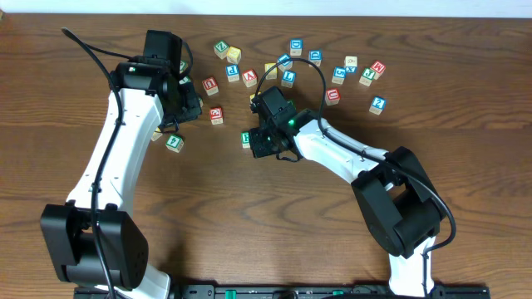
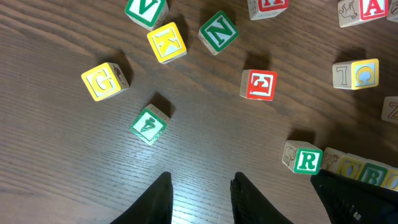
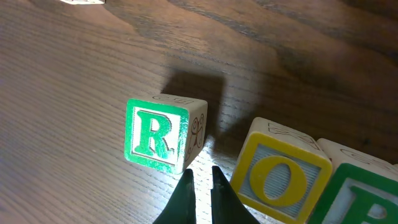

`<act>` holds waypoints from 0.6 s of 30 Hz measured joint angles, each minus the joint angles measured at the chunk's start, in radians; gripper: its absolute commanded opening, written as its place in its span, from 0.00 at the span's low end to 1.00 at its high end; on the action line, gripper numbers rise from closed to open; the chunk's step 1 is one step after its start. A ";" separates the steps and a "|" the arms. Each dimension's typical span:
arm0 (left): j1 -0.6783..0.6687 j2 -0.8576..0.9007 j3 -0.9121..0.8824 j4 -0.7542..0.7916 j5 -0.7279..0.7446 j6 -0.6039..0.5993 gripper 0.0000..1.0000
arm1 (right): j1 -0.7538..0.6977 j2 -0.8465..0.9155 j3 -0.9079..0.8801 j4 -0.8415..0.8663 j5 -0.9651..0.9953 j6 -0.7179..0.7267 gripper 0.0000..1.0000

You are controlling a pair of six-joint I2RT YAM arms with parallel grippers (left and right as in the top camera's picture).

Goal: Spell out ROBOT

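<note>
On the dark wooden table (image 1: 249,232), the green-lettered R wooden cube (image 3: 155,134) sits left of centre in the right wrist view, its letter face toward the camera. Just beside it, at lower right, is the yellow-lettered O wooden cube (image 3: 280,180), with a narrow gap between the two. A green-framed wooden cube (image 3: 367,193) stands against the O cube's far side. Its letter is cut off by the frame edge.

The right pincer (image 3: 201,186) points up from the bottom edge of that view toward the gap between R and O. Its fingers are drawn almost together and grip nothing.

In the overhead view this short row lies near the middle of the frame, mostly hidden under the right arm. Many more cubes are scattered across the upper centre and upper right.

The left pincer (image 2: 200,199) shows at the bottom of the left wrist view, partly open and empty above bare wood. Ahead of it lie a green 4 cube (image 2: 149,124), a yellow G cube (image 2: 104,81) and a red E cube (image 2: 259,84), all well apart.
</note>
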 measured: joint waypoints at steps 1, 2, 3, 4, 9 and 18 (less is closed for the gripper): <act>0.000 0.000 0.000 0.000 0.000 0.000 0.31 | 0.000 0.000 0.000 0.000 0.000 0.000 0.01; 0.000 0.000 0.000 0.000 0.000 0.000 0.31 | 0.000 0.000 0.000 0.000 -0.001 0.000 0.01; 0.000 0.000 0.000 0.000 0.000 0.000 0.31 | 0.000 0.000 0.001 -0.002 -0.005 -0.002 0.01; 0.000 0.000 0.000 0.000 0.000 0.000 0.31 | -0.002 0.000 0.003 -0.004 -0.008 -0.002 0.02; 0.000 0.000 0.000 -0.014 0.000 0.000 0.31 | -0.015 -0.034 0.009 -0.030 -0.023 -0.005 0.03; -0.030 0.000 -0.024 -0.018 0.000 -0.003 0.30 | -0.154 -0.169 0.026 -0.218 -0.019 -0.005 0.03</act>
